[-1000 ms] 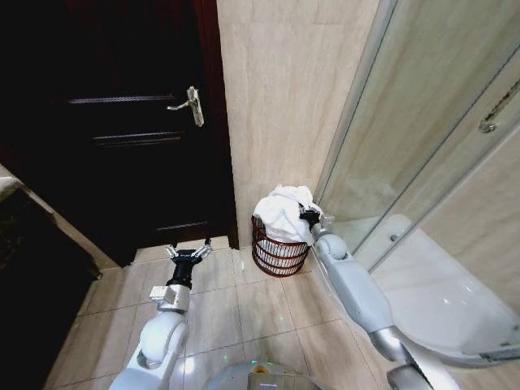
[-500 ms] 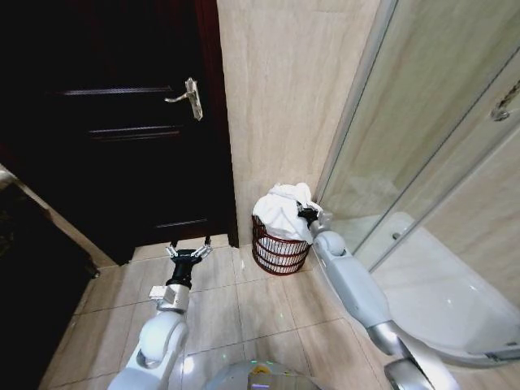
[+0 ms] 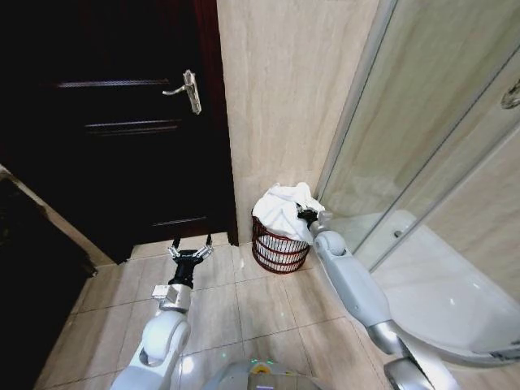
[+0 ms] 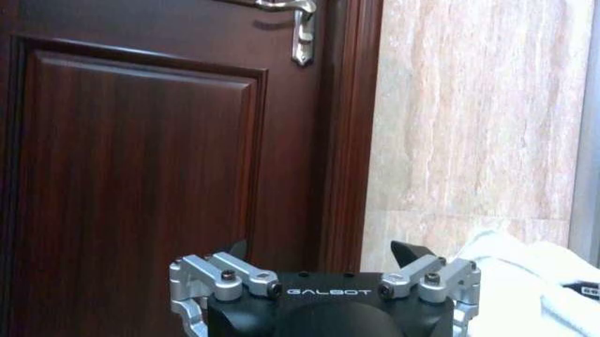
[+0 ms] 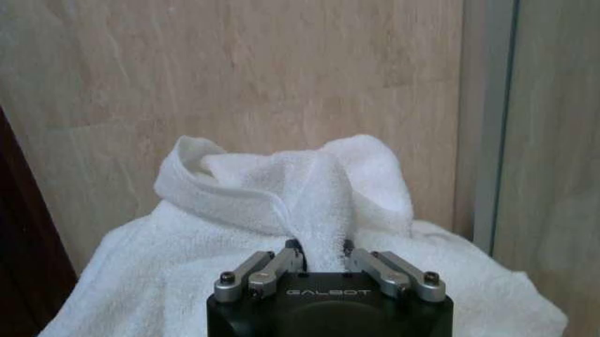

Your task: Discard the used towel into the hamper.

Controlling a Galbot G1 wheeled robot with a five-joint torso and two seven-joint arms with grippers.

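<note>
Towel (image 3: 283, 211) heaped over the hamper (image 3: 278, 251) has barely moved since a second ago — right gripper (image 3: 308, 216) stays pinched on a fold, so release is pending — left gripper (image 3: 189, 253) idles spread near the door (image 3: 114, 122).

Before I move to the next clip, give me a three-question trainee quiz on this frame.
1. True or false: the towel lies flat on the floor tiles.
2. Which gripper is shut on the towel? A) left B) right C) neither
3. Fill in: the hamper stands against the wall between the dark door and the ____ enclosure.

Key:
1. False. It is heaped over the hamper's rim.
2. B. The right gripper pinches a fold of towel; the left gripper hangs open above the floor near the door.
3. Shower (glass).
</note>
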